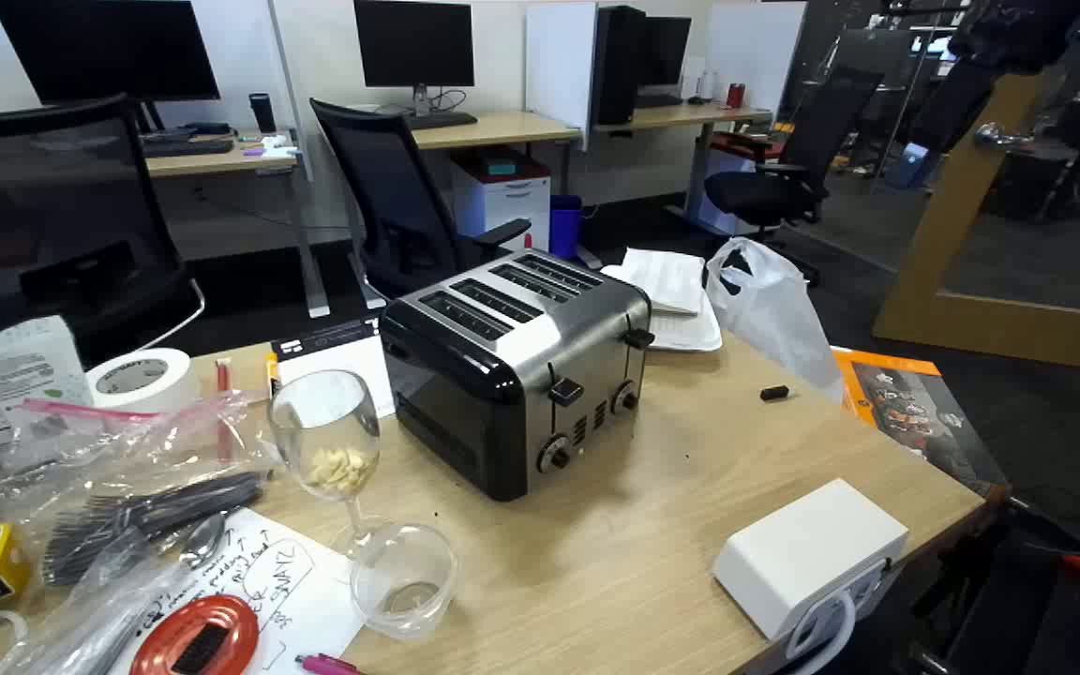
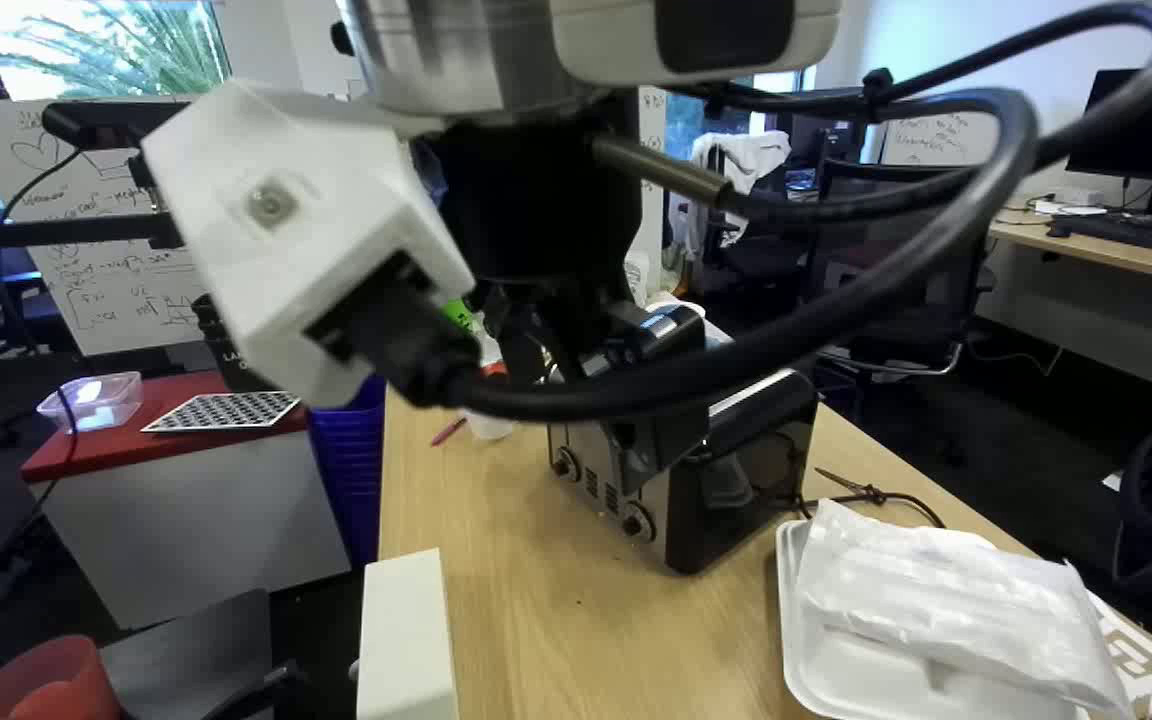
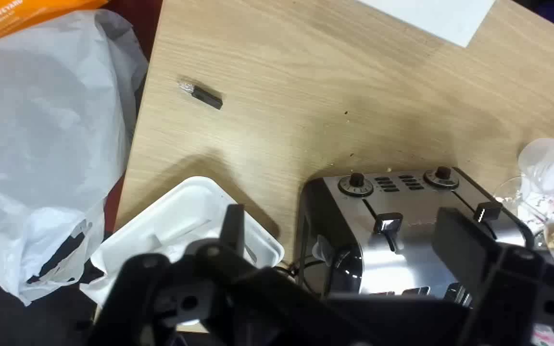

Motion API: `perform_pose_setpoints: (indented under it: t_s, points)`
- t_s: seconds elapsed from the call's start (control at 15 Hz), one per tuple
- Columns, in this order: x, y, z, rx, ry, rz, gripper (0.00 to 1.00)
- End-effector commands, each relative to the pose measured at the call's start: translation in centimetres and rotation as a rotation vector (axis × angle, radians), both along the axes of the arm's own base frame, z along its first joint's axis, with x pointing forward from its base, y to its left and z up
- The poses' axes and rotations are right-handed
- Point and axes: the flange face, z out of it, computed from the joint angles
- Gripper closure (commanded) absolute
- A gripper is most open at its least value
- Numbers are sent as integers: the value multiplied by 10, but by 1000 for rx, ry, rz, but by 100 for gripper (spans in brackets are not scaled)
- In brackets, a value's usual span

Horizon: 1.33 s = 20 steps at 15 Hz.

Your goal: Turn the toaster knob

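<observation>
In an exterior view, toaster (image 1: 514, 380) faces lower right, slots (image 1: 496, 301) likewise.

In an exterior view I look obliquely down across the table (image 1: 624, 544) toward desks (image 1: 502, 129); in an exterior view I face along it, the arm (image 2: 536, 70) filling the near foreground. My wrist view points steeply down, the gripper (image 3: 342, 226) along its lower part. Both exterior views share the toaster (image 1: 502, 375), from opposite ends.

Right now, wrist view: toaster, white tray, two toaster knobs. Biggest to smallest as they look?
1. Toaster, partly hidden
2. White tray, partly hidden too
3. Knob nearer the tray and knob farther from it: too alike to rank
</observation>
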Motion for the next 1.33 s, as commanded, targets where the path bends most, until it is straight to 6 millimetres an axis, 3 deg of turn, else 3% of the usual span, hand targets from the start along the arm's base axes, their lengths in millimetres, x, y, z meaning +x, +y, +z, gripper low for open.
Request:
perform_pose_setpoints:
  t_s: [0.0,0.4,0.73,1.13,1.27]
  points:
    - [0,0,1,0,1,0,0]
    - [5,26,-29,56,145,-22,0]
    - [15,57,-66,250,355,-93,0]
    - [24,66,-108,498,554,-199,0]
    - [18,69,-110,454,526,-180,0]
